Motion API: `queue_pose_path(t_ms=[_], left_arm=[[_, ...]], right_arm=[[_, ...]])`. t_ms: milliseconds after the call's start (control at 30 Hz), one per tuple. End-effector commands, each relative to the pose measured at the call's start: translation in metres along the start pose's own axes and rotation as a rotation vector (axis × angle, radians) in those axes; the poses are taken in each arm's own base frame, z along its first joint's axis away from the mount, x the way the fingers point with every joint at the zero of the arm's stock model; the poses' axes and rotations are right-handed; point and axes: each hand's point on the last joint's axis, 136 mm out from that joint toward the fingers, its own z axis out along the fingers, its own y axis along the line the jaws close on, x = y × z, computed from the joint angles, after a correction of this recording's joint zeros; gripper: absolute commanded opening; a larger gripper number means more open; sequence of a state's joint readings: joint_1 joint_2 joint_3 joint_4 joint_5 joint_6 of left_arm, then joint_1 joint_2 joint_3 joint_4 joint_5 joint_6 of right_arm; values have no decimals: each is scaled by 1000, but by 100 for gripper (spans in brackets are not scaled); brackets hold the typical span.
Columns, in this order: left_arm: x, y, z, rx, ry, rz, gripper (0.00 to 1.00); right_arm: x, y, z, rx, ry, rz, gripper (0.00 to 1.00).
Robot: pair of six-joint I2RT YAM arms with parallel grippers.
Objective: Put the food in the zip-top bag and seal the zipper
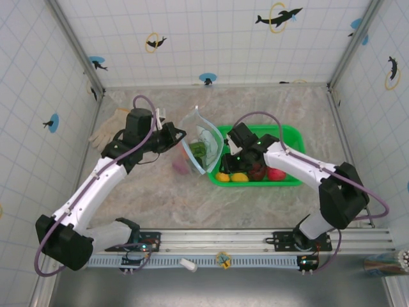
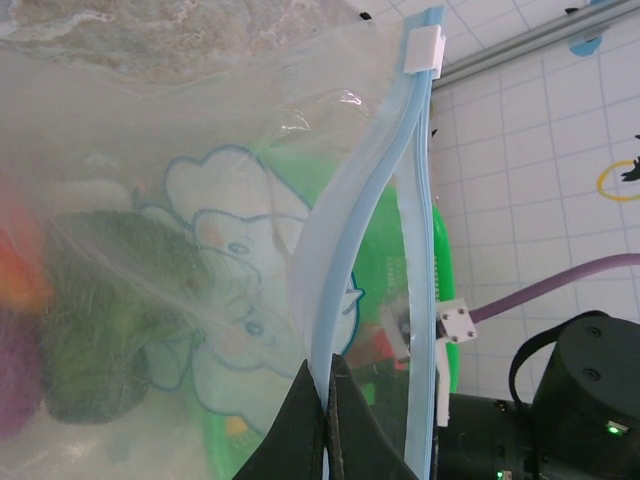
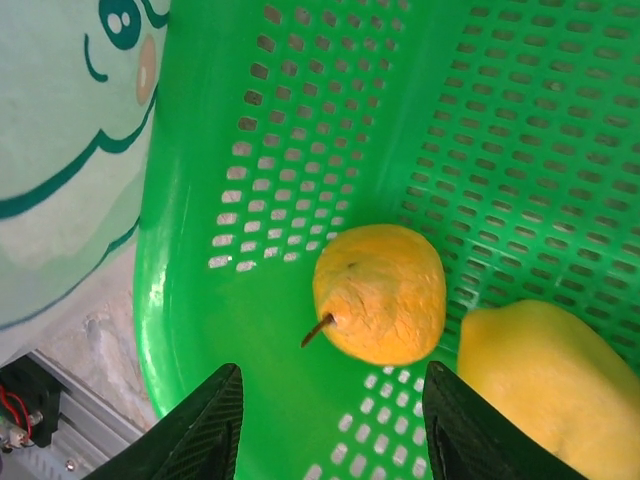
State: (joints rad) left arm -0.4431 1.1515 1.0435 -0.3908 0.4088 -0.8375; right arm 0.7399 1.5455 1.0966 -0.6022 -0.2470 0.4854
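One orange toy fruit (image 3: 380, 293), lying in the green basket (image 3: 500, 130) below the right gripper (image 3: 332, 372) with its fingers half open and empty, looks light and firm, best pinched across its belly, while the left gripper (image 2: 323, 395) has its fingers clamped on the zipper (image 2: 350, 250) of the floppy zip-top bag (image 2: 150, 150) beside the basket.

On my screen the zip-top bag (image 1: 201, 144) is clear plastic with a pale cartoon print, white shapes outlined in blue. Its zipper (image 2: 345, 250) is a light-blue strip with a white slider (image 2: 424, 50). Through the film I see a dark green piece (image 2: 95, 300), an orange piece (image 2: 18, 270) and a magenta piece (image 2: 15, 385). The basket (image 1: 291, 133) is bright green with a pattern of small slots. It holds an orange-yellow pear (image 3: 380, 293) with a brown stalk, a lemon-yellow piece (image 3: 540, 385), a red piece (image 1: 276, 174) and a dark brown piece (image 1: 257, 171). The worktop (image 1: 275, 105) is marbled beige and grey. The walls (image 1: 211, 32) are white with a thin blue grid, dark dolphins and yellow rings.
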Motion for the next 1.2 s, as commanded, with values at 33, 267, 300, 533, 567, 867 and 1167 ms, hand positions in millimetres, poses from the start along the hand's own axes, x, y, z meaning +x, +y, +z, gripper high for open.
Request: queue_pose_path(t_ms=[33, 267, 300, 533, 567, 867, 1167], left_arm=[[-1, -4, -8, 2, -15, 26, 0], [0, -2, -8, -5, -12, 28, 0], [-1, -2, -9, -4, -13, 30, 0], [0, -1, -7, -7, -10, 30, 0], [0, -1, -7, -7, -10, 30, 0], [-2, -1, -5, -8, -9, 31, 0], [-1, 0, -1, -7, -1, 27, 0]], right_arm=[[-8, 0, 10, -10, -19, -5, 45], [-15, 4, 22, -26, -30, -6, 36], [-14, 5, 24, -30, -23, -7, 36], [-5, 2, 33, -12, 8, -21, 26], [-4, 0, 34, -7, 8, -21, 25], [-2, -4, 31, 10, 0, -22, 7], [-27, -14, -16, 27, -114, 3, 0]])
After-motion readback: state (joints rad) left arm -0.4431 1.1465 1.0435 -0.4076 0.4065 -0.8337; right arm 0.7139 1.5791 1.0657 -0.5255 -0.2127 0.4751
